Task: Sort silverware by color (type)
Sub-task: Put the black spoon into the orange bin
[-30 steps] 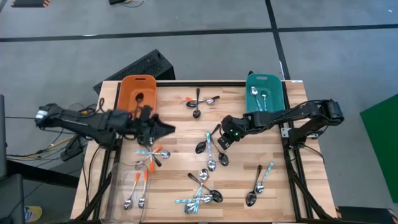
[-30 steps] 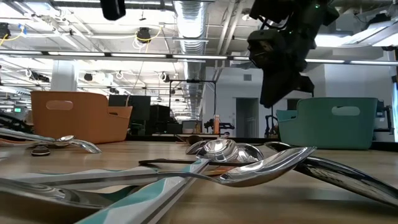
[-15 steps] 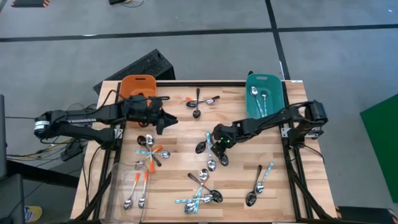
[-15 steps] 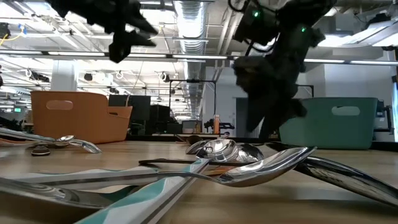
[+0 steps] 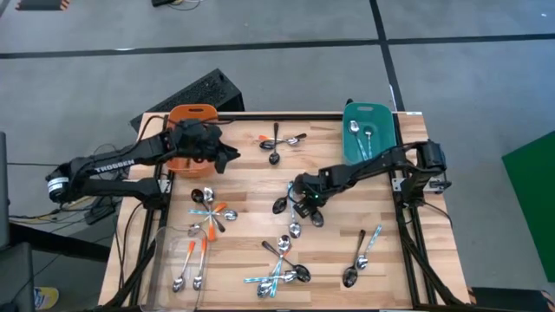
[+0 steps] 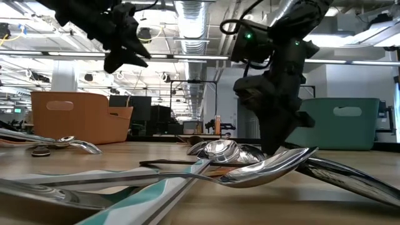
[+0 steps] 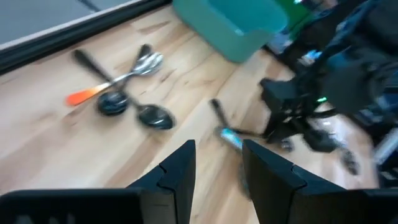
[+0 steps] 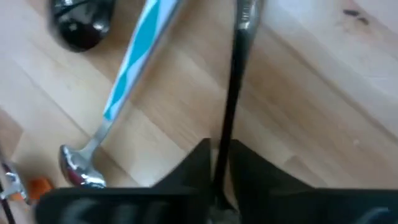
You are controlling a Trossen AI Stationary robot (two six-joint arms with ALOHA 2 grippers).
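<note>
pale wood planks made up the table (image 5: 251, 186), and the right gripper (image 5: 303, 201) was down on it near the middle, among the scattered spoons. in the right wrist view its two dark fingers (image 8: 198, 163) were pressed in on the thin handle of a black spoon (image 8: 234, 87), which ran straight out ahead of the fingertips; whether the spoon had left the wood could not be told from any view. just beside that handle lay a light-blue-handled spoon (image 8: 134, 62), its shiny bowl back towards the gripper. more spoons lay in a crossed heap (image 5: 282, 267) nearer the front edge, well apart from the gripper. behind the right arm stood the teal bin (image 5: 368, 132), with a couple of spoons already in it.

the left gripper (image 5: 227, 159) hung above the table just beside the orange bin (image 5: 192, 130). its fingers (image 7: 180, 172) stood a little apart with nothing between them. ahead of it three spoons (image 7: 127, 90) lay crossed together, one with an orange handle. an orange-handled pair (image 5: 191, 264) lay near the table's front left corner.
</note>
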